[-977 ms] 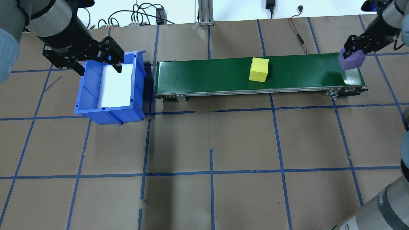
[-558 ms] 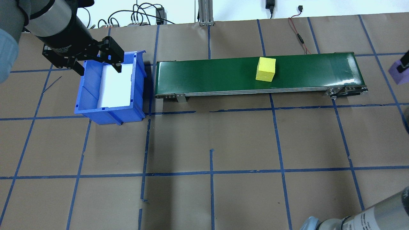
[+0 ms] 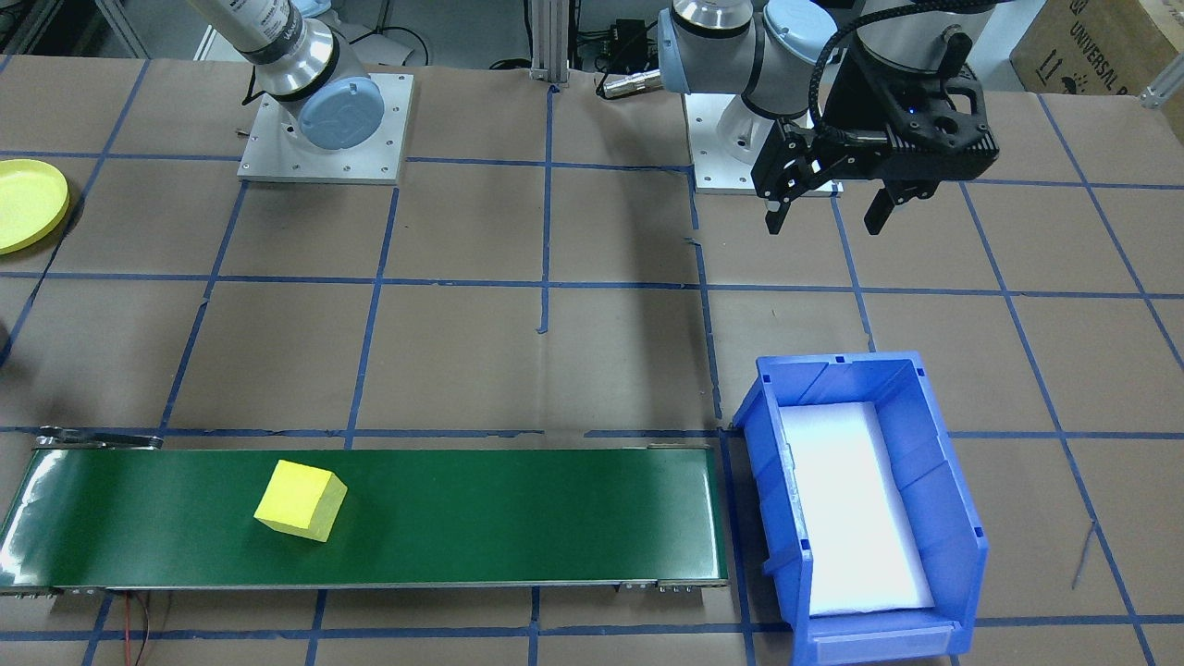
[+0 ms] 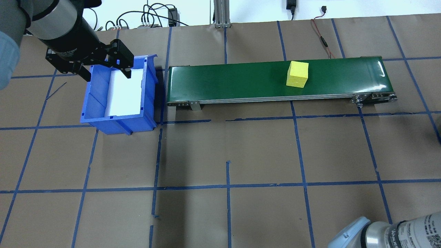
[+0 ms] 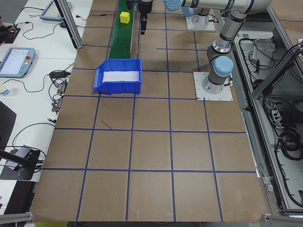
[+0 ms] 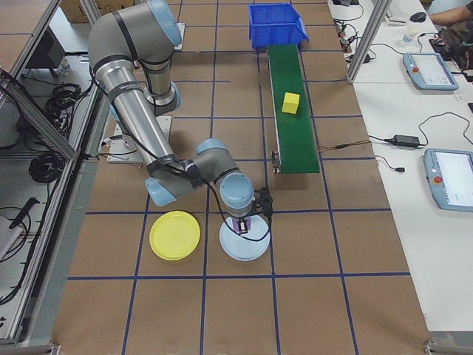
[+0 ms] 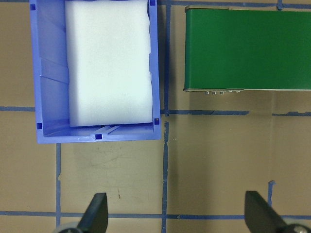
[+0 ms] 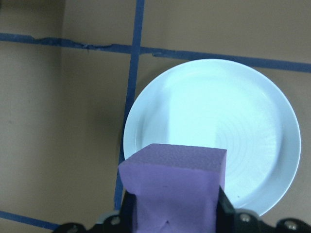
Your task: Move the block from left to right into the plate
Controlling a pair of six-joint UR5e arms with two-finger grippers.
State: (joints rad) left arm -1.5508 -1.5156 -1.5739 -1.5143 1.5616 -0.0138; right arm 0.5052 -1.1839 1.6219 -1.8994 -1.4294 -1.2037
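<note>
My right gripper [image 8: 174, 216] is shut on a purple block [image 8: 172, 189] and holds it above the near edge of a pale blue plate [image 8: 218, 121]. In the exterior right view the gripper [image 6: 245, 220] hangs over that pale plate [image 6: 251, 253], while the yellow plate [image 6: 175, 235] lies beside it, empty. A yellow block [image 4: 297, 74] rides the green conveyor belt [image 4: 234, 79]. Beside the blue bin [image 4: 117, 120], my left gripper [image 4: 105, 70] hovers open and holds nothing.
The blue bin [image 3: 953, 518] has a white foam liner and stands at the belt's left end. The yellow plate [image 3: 28, 203] sits on the table near the right arm's base. Cables lie behind the belt.
My right gripper has carried the purple block off the belt's right end and out of the overhead view. The yellow block has travelled right along the belt. The left arm stayed still.
</note>
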